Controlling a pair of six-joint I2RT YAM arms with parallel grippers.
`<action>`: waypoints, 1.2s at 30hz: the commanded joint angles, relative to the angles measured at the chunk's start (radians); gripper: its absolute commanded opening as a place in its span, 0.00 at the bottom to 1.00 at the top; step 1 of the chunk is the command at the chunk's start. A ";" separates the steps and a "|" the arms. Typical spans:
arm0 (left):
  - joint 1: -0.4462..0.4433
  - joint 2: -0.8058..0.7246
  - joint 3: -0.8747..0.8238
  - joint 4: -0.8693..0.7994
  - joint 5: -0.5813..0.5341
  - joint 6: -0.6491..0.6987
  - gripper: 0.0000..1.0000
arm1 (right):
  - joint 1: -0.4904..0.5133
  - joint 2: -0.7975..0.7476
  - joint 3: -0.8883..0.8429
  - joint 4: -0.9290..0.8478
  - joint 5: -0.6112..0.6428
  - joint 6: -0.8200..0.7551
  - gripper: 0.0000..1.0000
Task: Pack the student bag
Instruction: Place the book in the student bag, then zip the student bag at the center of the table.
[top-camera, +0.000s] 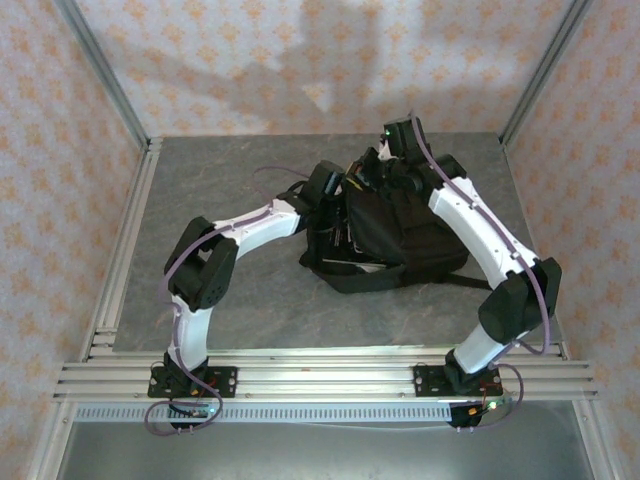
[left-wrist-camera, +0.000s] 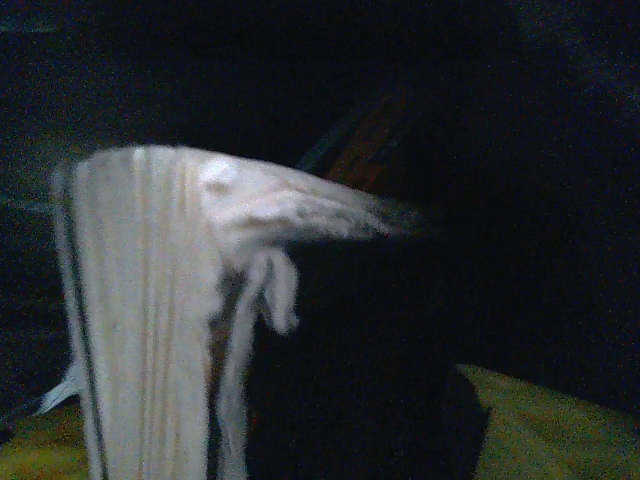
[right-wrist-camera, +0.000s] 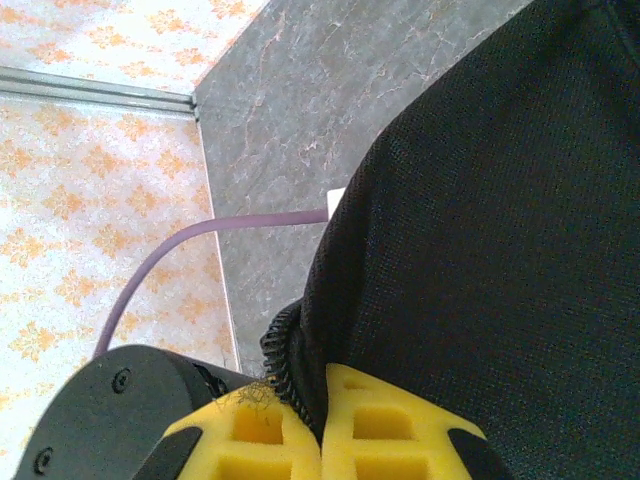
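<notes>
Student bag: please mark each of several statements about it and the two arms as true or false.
1. The student bag lies on the grey table. True.
2. The right fingers are open and apart from the bag. False: they are closed on its black fabric, beside the zipper.
3. The left arm reaches to the bag from the bag's left side. True.
4. The bag is red. False: it is black.
5. The left wrist view shows the pale page edges of a book in a dark space. True.
</notes>
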 joint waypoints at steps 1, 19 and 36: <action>0.032 -0.179 -0.009 -0.181 -0.048 0.148 0.69 | 0.013 -0.083 -0.028 0.055 -0.030 -0.028 0.00; 0.455 -0.612 -0.282 -0.533 -0.160 0.259 0.66 | 0.155 0.283 0.236 -0.133 -0.020 -0.360 0.00; 0.432 -0.396 -0.171 -0.453 -0.071 0.342 0.68 | 0.387 0.093 -0.081 -0.336 0.189 -0.600 0.00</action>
